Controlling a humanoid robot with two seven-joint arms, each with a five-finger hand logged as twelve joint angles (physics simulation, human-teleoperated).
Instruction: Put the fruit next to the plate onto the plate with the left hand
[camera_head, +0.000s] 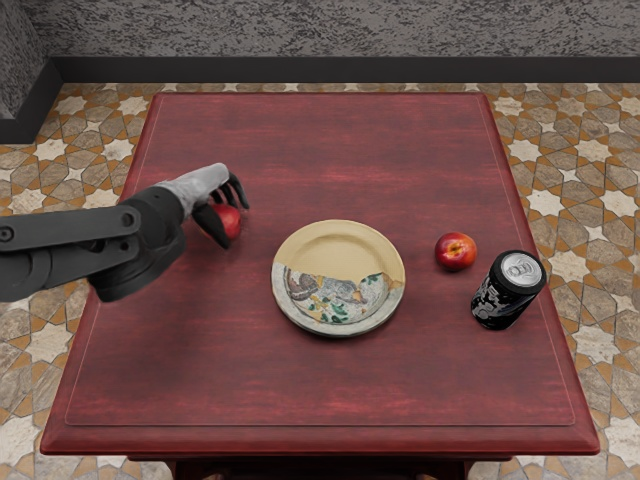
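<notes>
My left hand (222, 208) reaches in from the left edge and its dark fingers are curled around a red fruit (229, 220), which shows only partly under them, left of the plate. Whether the fruit rests on the table or is lifted I cannot tell. The plate (339, 277), cream with a grey-green pattern, lies in the middle of the red table with nothing on it. A second fruit (455, 251), red and yellow, sits on the table to the plate's right.
A black drink can (508, 289) stands upright to the right of the second fruit, near the table's right edge. The red wooden table (330, 150) stands on a patterned tile floor.
</notes>
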